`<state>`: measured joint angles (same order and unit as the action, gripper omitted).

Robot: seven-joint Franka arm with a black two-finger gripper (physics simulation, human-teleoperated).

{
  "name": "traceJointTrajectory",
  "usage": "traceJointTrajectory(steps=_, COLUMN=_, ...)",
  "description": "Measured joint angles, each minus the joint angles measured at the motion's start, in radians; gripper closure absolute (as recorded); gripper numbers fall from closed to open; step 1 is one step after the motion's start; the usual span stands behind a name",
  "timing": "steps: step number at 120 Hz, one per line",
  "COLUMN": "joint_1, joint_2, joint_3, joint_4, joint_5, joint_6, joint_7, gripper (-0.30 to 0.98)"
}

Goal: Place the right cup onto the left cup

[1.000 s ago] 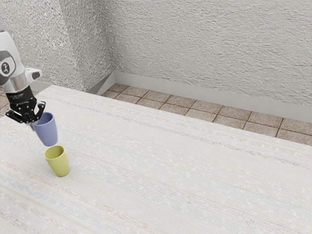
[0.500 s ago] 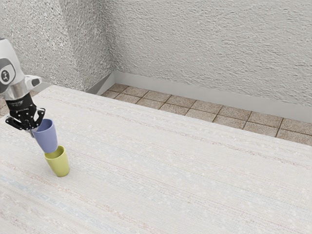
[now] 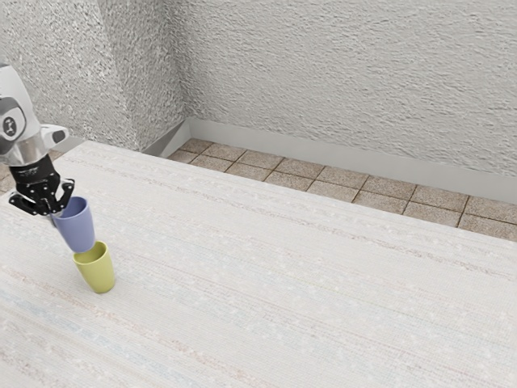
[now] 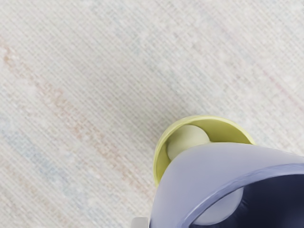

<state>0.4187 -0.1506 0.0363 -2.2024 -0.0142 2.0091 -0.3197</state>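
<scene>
- So we've got one black two-finger gripper (image 3: pixel 55 212) on our one arm, pinched narrow on the wall of the purple cup (image 3: pixel 77 230), right at the rim.
- Cups: two total, one purple, one yellow. The purple one's up off the table in our grip, its base over the back part of the other's mouth. Can't tell if they're touching, tbh.
- The yellow cup (image 3: pixel 98 271) is standing upright on the table, mouth up. In our wrist view the purple one blocks a good chunk of its opening.
- One table (image 3: pixel 283 283), pale with faint streaky bands, under both cups.
- Past its edge there's brownish tile floor (image 3: pixel 266 166), then pale skirting (image 3: pixel 283 144) and rough grey plaster wall (image 3: pixel 339 73).
</scene>
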Motion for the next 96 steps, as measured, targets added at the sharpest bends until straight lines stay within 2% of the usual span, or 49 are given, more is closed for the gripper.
traceJointTrajectory(steps=96, joint_1=0.011, joint_2=0.042, joint_3=-0.012, joint_4=0.011, joint_5=-0.001, joint_6=0.015, joint_7=-0.003, gripper=0.79)
